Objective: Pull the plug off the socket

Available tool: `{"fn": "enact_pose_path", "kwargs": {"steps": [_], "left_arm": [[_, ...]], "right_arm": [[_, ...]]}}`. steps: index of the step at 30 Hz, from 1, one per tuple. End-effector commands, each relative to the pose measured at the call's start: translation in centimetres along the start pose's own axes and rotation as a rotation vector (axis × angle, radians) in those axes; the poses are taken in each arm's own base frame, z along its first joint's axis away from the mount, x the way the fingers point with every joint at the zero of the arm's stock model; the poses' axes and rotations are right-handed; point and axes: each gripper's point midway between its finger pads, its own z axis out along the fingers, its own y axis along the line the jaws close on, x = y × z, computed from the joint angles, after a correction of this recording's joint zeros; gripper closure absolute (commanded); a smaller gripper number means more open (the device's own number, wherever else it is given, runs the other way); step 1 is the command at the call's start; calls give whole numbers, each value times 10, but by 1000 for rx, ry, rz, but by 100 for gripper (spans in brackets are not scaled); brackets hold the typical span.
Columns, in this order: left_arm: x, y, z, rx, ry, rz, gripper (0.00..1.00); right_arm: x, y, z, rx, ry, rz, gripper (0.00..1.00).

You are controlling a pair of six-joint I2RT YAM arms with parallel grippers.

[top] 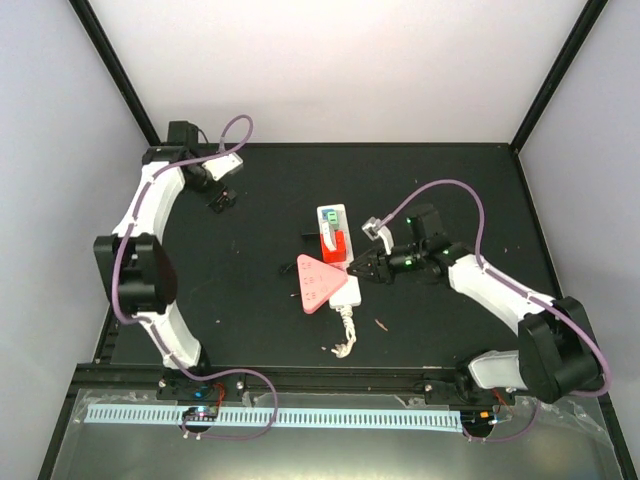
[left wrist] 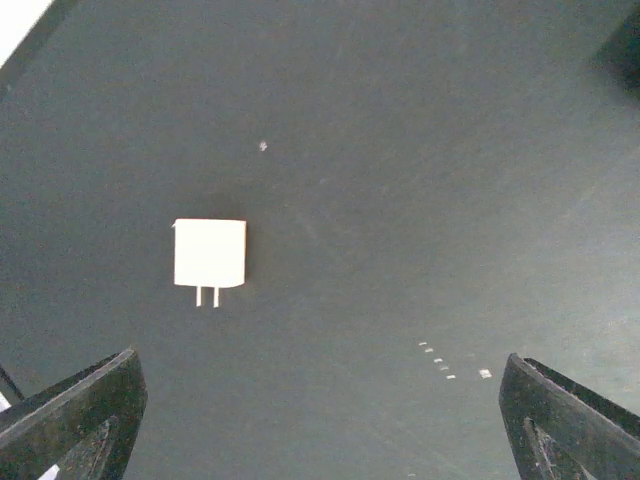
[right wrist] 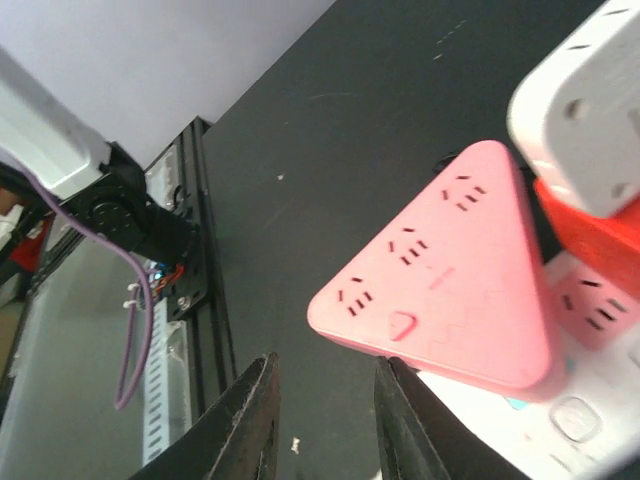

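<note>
Right gripper [top: 354,267], jaws a narrow gap apart and empty, is just beside the socket [top: 349,291], which lies at its 9 o'clock near the middle of the table [top: 450,180], long axis running 12 to 6 with the knotted cord [top: 344,345] at the 6 end. Nearest it sits a pink triangular plug [top: 319,284], with a red plug [top: 339,246] toward 12; which one is meant I cannot tell. Left gripper [top: 221,198], spread wide and empty, is well apart at 10 o'clock, and the plugs hide most outlet faces.
</note>
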Motion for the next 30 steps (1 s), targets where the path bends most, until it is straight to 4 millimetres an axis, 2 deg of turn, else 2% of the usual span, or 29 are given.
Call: {"fn": "enact_pose_path", "kwargs": {"steps": [1, 5, 8, 11, 16, 18, 20, 25, 30], "left_arm": [[-15, -30, -28, 84, -155, -73, 1], [-15, -63, -47, 190, -223, -147, 1], [-22, -76, -70, 219, -298, -204, 1], [-29, -79, -93, 193, -373, -249, 1], [-34, -92, -127, 141, -527, -198, 1], [-33, -109, -137, 196, -561, -171, 1], [-30, -129, -137, 309, -560, -194, 1], [-12, -181, -118, 586, -553, -336, 1], [-3, -210, -107, 687, -609, -408, 1]], "right_arm": [[-15, -6, -17, 88, -33, -78, 70], [-20, -5, -24, 126, -43, -97, 68], [-20, -2, -26, 135, -50, -104, 66], [-27, 1, -32, 159, -68, -145, 63], [-47, 8, -44, 214, -105, -204, 53], [-49, 11, -46, 215, -113, -204, 49], [-49, 13, -47, 210, -123, -200, 45], [-40, 15, -45, 184, -136, -184, 40], [-27, 8, -41, 194, -134, -201, 38]]}}
